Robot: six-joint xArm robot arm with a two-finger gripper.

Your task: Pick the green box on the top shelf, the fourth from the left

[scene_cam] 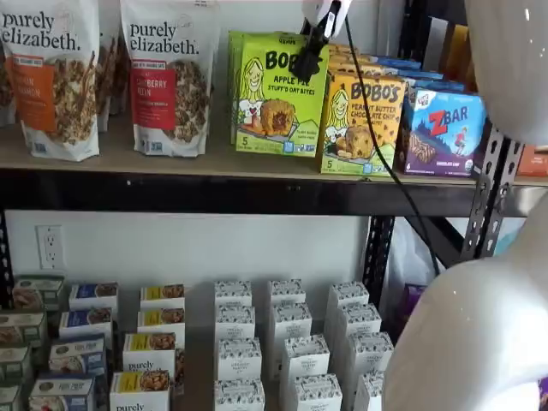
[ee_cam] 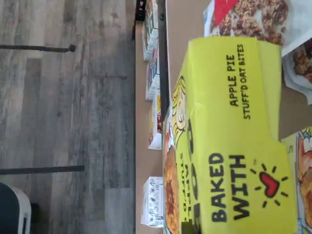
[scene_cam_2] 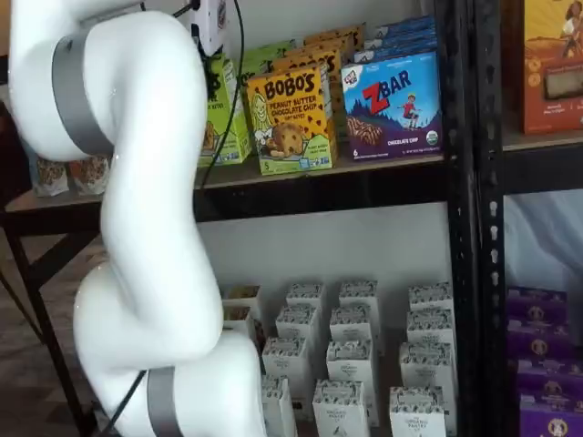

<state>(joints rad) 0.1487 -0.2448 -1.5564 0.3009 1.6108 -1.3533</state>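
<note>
On the top shelf (scene_cam: 214,190), going from the left in a shelf view, two purely elizabeth. granola bags (scene_cam: 167,77) stand upright. Next comes the green box (scene_cam: 281,94), upright at the front of a row of like cartons, its face toward the camera. Just to its right stands the yellow-orange Bobo's box (scene_cam: 364,124), then the blue ZBar box (scene_cam: 445,133).

The gripper (scene_cam: 310,53) hangs from the upper edge over the green box's upper right corner; its black fingers (scene_cam: 313,47) show side-on as one dark shape, so I cannot tell whether they are apart or closed, nor whether they touch the carton.

In the wrist view the green box (ee_cam: 229,141) shows large right of centre, its "APPLE PIE STUFF'D OAT BITES" side toward the camera. Below the shelf, small white cartons (scene_cam: 291,351) stand in rows.
</note>
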